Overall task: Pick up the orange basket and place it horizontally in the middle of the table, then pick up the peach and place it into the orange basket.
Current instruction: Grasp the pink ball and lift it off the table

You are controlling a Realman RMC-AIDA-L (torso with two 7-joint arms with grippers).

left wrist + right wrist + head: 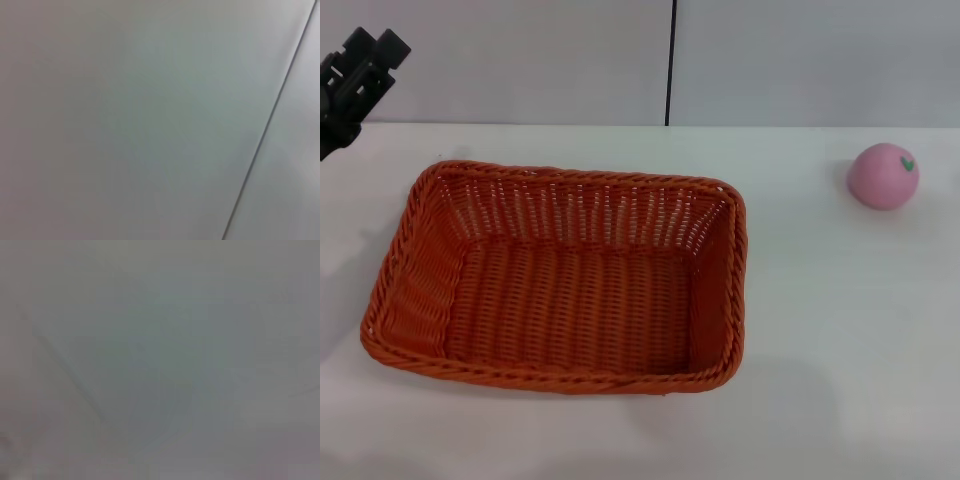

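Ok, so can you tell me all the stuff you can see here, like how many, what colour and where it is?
orange basket: one, orange, lying flat on the table, left of centre, nothing inside it.
peach: one, pink with a small green leaf mark, on the table far to the right, apart from the basket.
table: one, white, under the basket and the peach.
wall: pale grey, behind the table, with a dark vertical seam.
left gripper: one, black, raised at the far left edge of the head view, away from the basket; whether it is open or shut cannot be told.
right gripper: not in view.
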